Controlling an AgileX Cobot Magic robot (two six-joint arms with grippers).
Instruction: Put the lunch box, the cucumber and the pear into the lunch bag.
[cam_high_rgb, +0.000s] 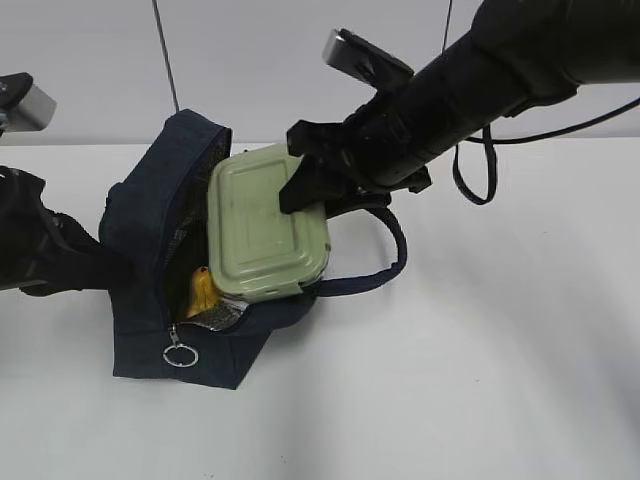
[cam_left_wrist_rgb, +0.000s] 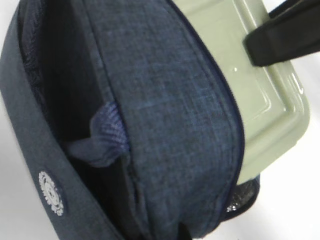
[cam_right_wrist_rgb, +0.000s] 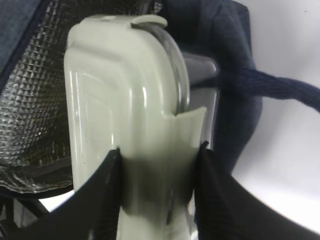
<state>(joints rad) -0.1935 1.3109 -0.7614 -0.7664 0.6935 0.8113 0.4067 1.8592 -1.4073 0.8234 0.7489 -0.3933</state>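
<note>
Sage-green lunch box (cam_right_wrist_rgb: 125, 120) between right fingers (cam_right_wrist_rgb: 102, 195), over lunch bag (cam_high_rgb: 150, 230).

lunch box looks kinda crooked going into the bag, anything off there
Yes. The lunch box sits tilted in the mouth of the lunch bag, mostly outside it, gripped by the right end effector. A yellow item, probably the pear, shows inside below it.
</note>
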